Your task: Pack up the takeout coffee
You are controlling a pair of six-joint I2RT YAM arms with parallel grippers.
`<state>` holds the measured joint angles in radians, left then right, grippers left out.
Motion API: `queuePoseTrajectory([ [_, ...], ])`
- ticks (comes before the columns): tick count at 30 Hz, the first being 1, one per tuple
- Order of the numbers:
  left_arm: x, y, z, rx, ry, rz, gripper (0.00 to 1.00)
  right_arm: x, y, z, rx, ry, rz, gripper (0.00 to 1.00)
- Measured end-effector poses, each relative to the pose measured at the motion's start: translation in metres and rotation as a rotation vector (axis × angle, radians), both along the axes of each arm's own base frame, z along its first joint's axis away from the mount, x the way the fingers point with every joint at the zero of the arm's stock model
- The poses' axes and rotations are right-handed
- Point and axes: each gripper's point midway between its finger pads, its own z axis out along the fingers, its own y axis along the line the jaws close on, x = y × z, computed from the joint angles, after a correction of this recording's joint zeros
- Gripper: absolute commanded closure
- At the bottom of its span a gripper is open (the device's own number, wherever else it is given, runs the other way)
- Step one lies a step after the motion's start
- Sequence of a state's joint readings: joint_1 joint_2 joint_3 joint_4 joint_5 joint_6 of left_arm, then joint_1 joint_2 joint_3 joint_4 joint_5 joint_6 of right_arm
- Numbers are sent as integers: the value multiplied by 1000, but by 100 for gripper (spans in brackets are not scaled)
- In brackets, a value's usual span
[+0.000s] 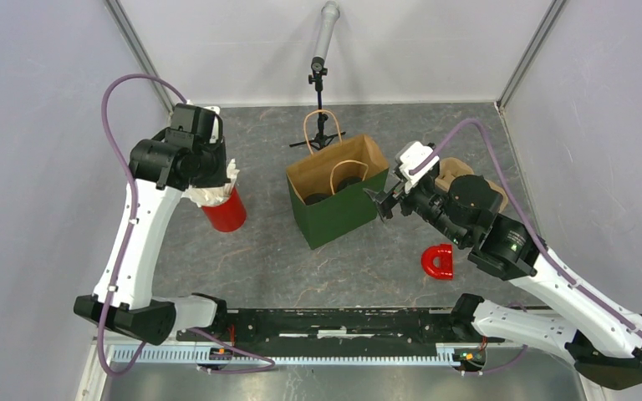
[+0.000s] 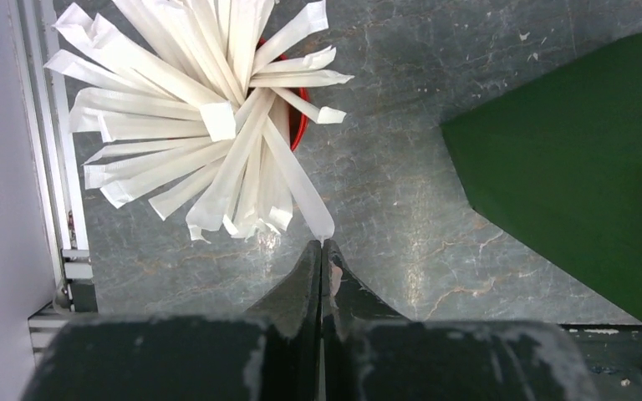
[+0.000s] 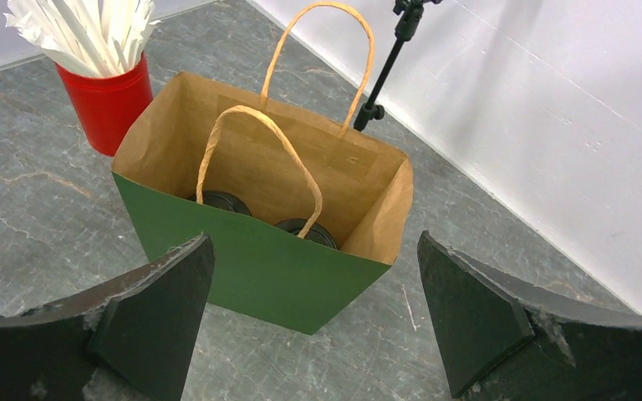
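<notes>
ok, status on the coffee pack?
Left tool shut at tip of a stick. Right tool open, facing bag. Two lidded cups in bag. Handle arcs over them.

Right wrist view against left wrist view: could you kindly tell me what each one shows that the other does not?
Only the right wrist: the green bag's inside with two black lids at the bottom, its handles, a black stand, the open right gripper. Only the left wrist: the shut left gripper, a white stick's tip at its jaws. Both: the red cup of sticks, the bag's green outside, the grey table.
</notes>
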<state>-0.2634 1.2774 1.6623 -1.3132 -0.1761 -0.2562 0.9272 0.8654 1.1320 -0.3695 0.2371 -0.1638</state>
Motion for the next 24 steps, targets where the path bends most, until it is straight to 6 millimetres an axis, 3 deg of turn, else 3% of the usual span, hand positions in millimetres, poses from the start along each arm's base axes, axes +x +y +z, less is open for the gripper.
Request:
queuePoseTrajectory([
  [5,-1,0,13,-3,0,-2,98,-1,3,2,8,-3,15,2],
  [12,-8,-2,67,-50,-116,-15,98,-1,4,4,15,-8,19,2],
  [18,-25,1,83,-57,-123,-19,98,0,6,3,14,-7,19,2],
  [24,-33,0,111,-92,-207,-32,98,6,13,-3,-3,5,19,2],
])
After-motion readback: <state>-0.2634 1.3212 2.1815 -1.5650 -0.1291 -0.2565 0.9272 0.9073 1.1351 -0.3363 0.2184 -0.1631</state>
